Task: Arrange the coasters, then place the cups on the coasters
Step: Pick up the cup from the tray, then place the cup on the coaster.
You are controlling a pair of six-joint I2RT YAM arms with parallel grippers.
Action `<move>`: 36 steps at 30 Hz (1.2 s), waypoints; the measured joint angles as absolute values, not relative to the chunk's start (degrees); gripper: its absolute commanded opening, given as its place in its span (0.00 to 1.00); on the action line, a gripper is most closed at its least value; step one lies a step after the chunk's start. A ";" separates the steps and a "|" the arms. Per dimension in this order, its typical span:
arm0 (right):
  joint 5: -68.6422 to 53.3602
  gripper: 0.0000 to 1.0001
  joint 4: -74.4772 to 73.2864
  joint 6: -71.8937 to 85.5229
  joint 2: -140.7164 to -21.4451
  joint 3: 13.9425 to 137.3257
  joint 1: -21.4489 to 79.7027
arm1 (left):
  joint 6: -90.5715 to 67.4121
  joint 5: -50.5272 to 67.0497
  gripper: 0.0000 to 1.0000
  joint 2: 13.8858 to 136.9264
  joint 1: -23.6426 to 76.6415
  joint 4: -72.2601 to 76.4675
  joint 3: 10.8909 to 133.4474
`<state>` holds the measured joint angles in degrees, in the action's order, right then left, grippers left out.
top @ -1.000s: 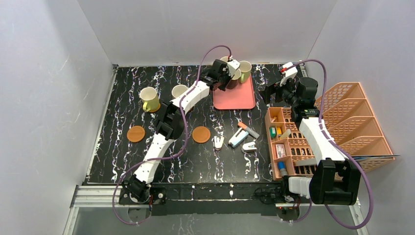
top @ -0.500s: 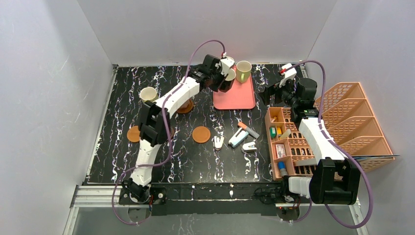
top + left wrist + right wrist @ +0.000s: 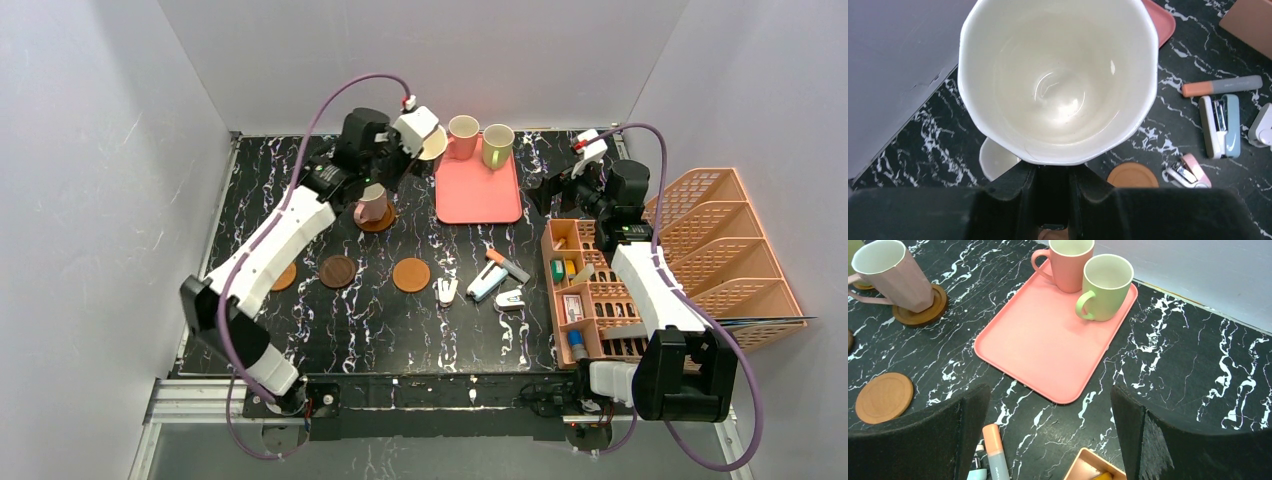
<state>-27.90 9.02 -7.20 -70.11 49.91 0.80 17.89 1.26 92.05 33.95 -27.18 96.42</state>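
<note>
The left pincer (image 3: 1053, 172) is clamped on a cream-lined cup (image 3: 1058, 75) held, it seems, clear of the bench (image 3: 460, 330) just left of the pink tray (image 3: 478, 195), while the right pincer (image 3: 1048, 415) gapes wide and empty near that tray.

A pale pink cup (image 3: 893, 277) sits on a brown coaster (image 3: 928, 311), a pink cup (image 3: 1070, 272) stands beside a green cup (image 3: 1105, 290), an orange coaster (image 3: 884, 397) lies bare.

Pink tray (image 3: 1048, 352), black white-veined table (image 3: 1193, 365), green cup (image 3: 1108, 290).
</note>
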 measured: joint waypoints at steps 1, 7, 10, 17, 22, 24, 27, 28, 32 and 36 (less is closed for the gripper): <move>-28.10 0.98 9.04 -7.03 -70.00 49.89 0.80 | 18.13 0.89 0.00 89.86 33.76 -27.49 94.78; -28.73 0.98 9.10 -6.09 -69.95 49.80 0.82 | 18.13 -0.05 0.00 82.91 30.06 -28.67 90.39; -28.73 0.98 9.13 -5.96 -69.95 49.80 0.82 | 17.85 -0.32 0.00 80.82 27.05 -28.93 88.42; -28.73 0.98 9.13 -5.91 -69.87 49.80 0.82 | 16.80 -0.43 0.00 75.75 20.16 -29.45 82.46; -28.73 0.98 9.13 -5.85 -69.12 49.80 0.82 | 16.19 -0.60 0.00 71.99 16.40 -30.06 79.02; -28.71 0.98 9.13 -5.85 -68.79 49.80 0.82 | 16.03 -0.62 0.00 70.39 15.14 -30.13 78.06; -28.73 0.98 9.13 -5.85 -68.47 49.80 0.82 | 15.97 -0.64 0.00 67.81 13.23 -29.30 76.31; -28.75 0.98 9.13 -5.82 -68.31 49.80 0.82 | 15.90 -0.64 0.00 66.94 12.53 -28.73 75.40; -28.80 0.98 9.13 -5.78 -67.94 49.80 0.82 | 15.57 0.54 0.00 64.69 8.86 -26.09 71.16; -28.82 0.98 9.15 -5.78 -67.94 49.80 0.82 | 14.76 4.43 0.00 66.76 3.31 -25.08 70.11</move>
